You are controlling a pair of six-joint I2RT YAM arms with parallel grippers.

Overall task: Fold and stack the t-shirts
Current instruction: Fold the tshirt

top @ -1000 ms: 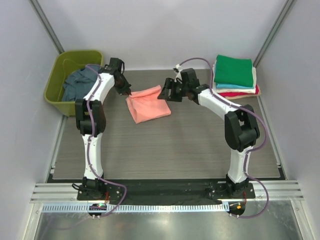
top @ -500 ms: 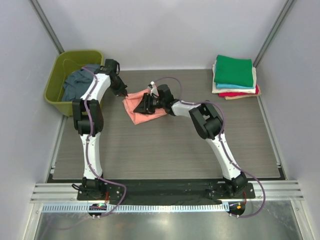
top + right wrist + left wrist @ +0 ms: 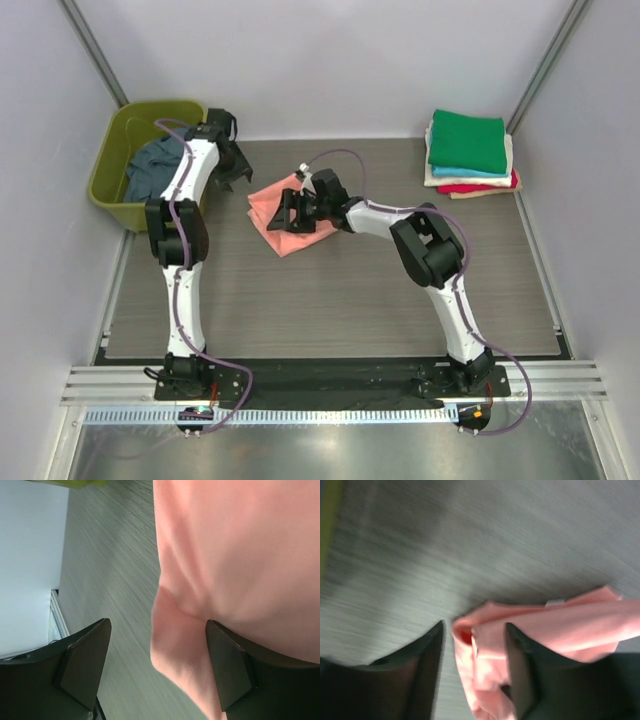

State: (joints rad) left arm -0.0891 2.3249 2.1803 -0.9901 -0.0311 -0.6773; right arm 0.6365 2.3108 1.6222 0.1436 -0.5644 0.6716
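Observation:
A salmon-pink t-shirt [image 3: 300, 232] lies folded on the table left of centre. My left gripper [image 3: 233, 173] hovers just beyond its far-left corner. In the left wrist view the left gripper [image 3: 474, 625] is open, and the shirt's bunched corner [image 3: 485, 645] lies loose between the jaws. My right gripper [image 3: 284, 212] sits low over the shirt's middle. The right wrist view shows the right gripper [image 3: 157, 623] open wide, one fingertip [image 3: 225, 655] on the pink cloth [image 3: 235, 545] and the other over bare table. Folded t-shirts [image 3: 467, 140] are stacked at the back right, green on top.
An olive-green tub [image 3: 112, 165] stands at the back left, holding a crumpled slate-blue t-shirt [image 3: 150, 167]. Grey walls close in the back and both sides. The wood-grain table [image 3: 330, 300] stretches toward the arm bases.
The right gripper moved down and to the left over the shirt and opened wider. The left gripper went from shut to open, letting go of the corner and drawing back slightly.

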